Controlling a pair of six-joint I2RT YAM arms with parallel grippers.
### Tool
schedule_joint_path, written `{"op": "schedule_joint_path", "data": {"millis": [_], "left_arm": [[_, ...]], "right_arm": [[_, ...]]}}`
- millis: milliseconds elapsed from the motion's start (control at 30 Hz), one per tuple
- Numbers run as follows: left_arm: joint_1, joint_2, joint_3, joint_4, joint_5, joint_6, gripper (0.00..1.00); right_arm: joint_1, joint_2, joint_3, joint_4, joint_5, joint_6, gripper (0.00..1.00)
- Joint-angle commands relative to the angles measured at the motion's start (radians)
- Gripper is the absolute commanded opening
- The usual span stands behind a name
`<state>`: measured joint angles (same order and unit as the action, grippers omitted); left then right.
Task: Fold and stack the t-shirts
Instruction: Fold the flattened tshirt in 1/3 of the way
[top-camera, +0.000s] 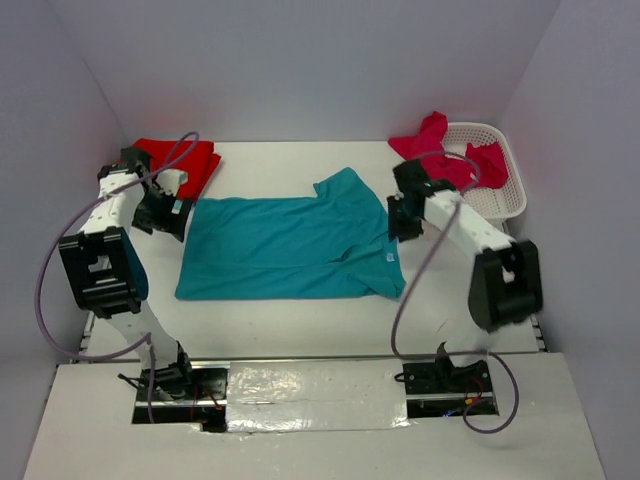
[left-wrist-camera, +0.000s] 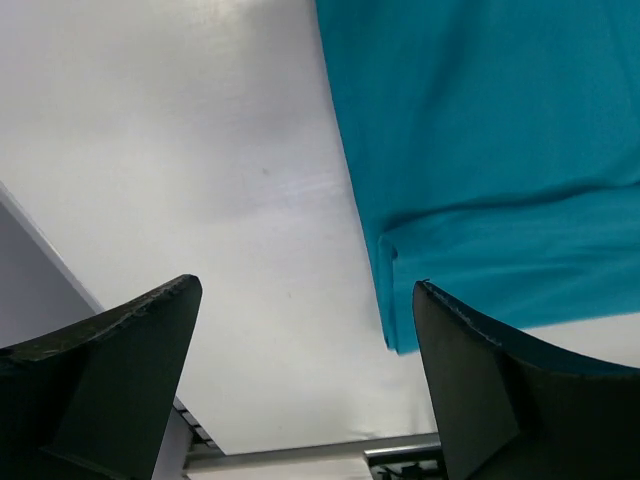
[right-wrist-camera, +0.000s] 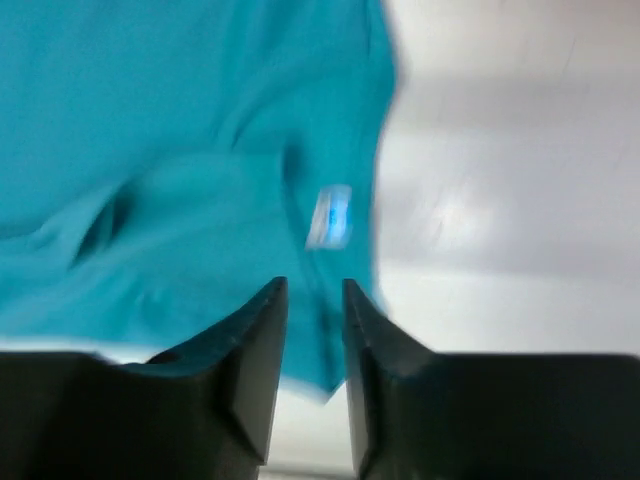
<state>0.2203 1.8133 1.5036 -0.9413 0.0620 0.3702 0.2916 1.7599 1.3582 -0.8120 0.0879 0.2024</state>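
My white table (top-camera: 300, 325) is carrying: one teal t-shirt (top-camera: 280, 250) lying flat mid-table; one red t-shirt (top-camera: 195, 160) sitting far left; one white basket (top-camera: 510, 195) standing far right.

one teal t-shirt (top-camera: 280, 250), one red t-shirt (top-camera: 185, 160), one white basket (top-camera: 512, 200), pink-red cloth (top-camera: 440, 152) in it uncountable

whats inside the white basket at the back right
Pinkish-red t-shirts fill the white basket, one part spilling over its left rim. What lies beneath them is covered, so their number cannot be told.
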Motion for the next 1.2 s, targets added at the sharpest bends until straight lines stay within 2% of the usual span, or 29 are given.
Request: {"op": "schedule_joint_path", "data": {"millis": [0,33,67,100,133,233,400,500,600,633,667,700,733,767,800,933,1067,1133,1167], "left_arm": [[0.01,-0.077,-0.066,-0.114,0.091,-0.019,0.99],[0.008,-0.077,-0.15,-0.12,0.079,-0.014,0.99],[0.005,-0.075,-0.192,-0.107,0.058,-0.013,0.99],[0.004,-0.063,-0.227,-0.084,0.033,-0.017,0.99],[0.004,-0.055,-0.271,-0.062,0.006,-0.022,0.99],[0.004,-0.014,-0.284,-0.01,0.002,-0.043,0.99],[0.001,0.014,-0.283,0.022,0.042,-0.071,0.99],[-0.012,0.03,-0.318,0.035,0.062,-0.07,0.93],[-0.033,0.035,-0.358,0.058,0.065,-0.065,0.75],[-0.035,0.04,-0.367,0.067,0.064,-0.066,0.55],[-0.038,0.044,-0.376,0.075,0.062,-0.066,0.41],[-0.041,0.047,-0.385,0.085,0.052,-0.068,0.21],[-0.039,0.053,-0.387,0.09,0.042,-0.067,0.0],[-0.039,0.055,-0.39,0.096,0.03,-0.062,0.0],[-0.039,0.052,-0.396,0.113,-0.006,-0.054,0.0],[-0.036,0.018,-0.404,0.145,-0.097,-0.014,0.0],[-0.039,0.021,-0.393,0.138,-0.113,-0.013,0.0],[-0.045,0.029,-0.387,0.121,-0.079,-0.004,0.0],[-0.052,0.027,-0.391,0.113,-0.074,-0.002,0.07]], "right_arm": [[-0.02,-0.246,-0.236,0.068,-0.262,0.173,0.32],[-0.022,-0.273,-0.348,0.109,-0.305,0.19,0.21],[-0.022,-0.305,-0.39,0.125,-0.339,0.204,0.23],[-0.022,-0.315,-0.43,0.137,-0.368,0.228,0.29],[-0.022,-0.323,-0.494,0.164,-0.373,0.235,0.47],[-0.028,-0.335,-0.548,0.197,-0.404,0.239,0.57],[-0.055,-0.324,-0.57,0.205,-0.35,0.226,0.6],[-0.072,-0.316,-0.594,0.212,-0.336,0.223,0.6],[-0.084,-0.315,-0.611,0.23,-0.335,0.213,0.58],[-0.089,-0.312,-0.613,0.238,-0.335,0.213,0.52],[-0.097,-0.304,-0.614,0.247,-0.335,0.209,0.44],[-0.114,-0.297,-0.614,0.254,-0.335,0.207,0.23],[-0.127,-0.281,-0.61,0.251,-0.336,0.201,0.12],[-0.141,-0.277,-0.605,0.241,-0.332,0.197,0.02],[-0.173,-0.287,-0.594,0.222,-0.329,0.183,0.0],[-0.233,-0.346,-0.579,0.165,-0.31,0.161,0.0],[-0.235,-0.263,-0.57,0.158,-0.339,0.132,0.0],[-0.236,-0.214,-0.582,0.192,-0.346,0.132,0.08],[-0.235,-0.2,-0.579,0.2,-0.346,0.131,0.25]]}}
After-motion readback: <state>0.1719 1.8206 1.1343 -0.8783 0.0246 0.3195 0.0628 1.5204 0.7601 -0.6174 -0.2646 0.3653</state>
